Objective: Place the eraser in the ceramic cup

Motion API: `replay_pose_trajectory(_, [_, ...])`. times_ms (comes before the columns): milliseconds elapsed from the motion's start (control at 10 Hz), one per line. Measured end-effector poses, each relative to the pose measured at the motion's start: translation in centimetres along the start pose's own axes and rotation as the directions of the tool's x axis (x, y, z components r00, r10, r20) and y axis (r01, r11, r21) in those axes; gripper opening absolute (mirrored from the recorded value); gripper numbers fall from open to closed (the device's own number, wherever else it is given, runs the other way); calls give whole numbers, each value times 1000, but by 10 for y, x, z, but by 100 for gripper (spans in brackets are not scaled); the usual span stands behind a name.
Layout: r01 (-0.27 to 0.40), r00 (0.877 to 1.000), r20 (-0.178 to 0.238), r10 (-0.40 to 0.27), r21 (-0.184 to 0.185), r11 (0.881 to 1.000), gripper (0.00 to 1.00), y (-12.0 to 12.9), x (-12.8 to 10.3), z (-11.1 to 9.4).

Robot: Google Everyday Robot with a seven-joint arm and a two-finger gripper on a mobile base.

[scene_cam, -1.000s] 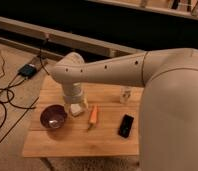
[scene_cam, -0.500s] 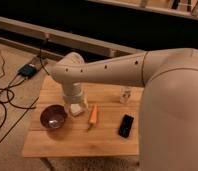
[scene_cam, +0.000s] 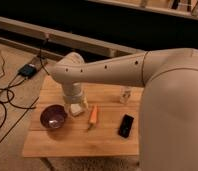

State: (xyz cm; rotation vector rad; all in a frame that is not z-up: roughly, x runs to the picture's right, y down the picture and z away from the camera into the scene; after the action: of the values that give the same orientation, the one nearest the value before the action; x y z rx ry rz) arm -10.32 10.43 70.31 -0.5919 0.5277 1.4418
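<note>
Wooden desk, my arm reaching across.
Eraser lies lower centre-right, right of the carrot; my jaws hang centre-left beside the purple bowl, part open.

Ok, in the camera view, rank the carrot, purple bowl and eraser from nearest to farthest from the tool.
1. Carrot, image-right of the tool hanging over the table, and purple bowl, image-left: too close to call.
2. Eraser, farthest, front right.
</note>
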Motion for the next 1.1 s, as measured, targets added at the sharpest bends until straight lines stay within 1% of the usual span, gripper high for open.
replay_pose_trajectory(1100, [-5,1000,-1,5,1,1000,65,-1,-3,-1])
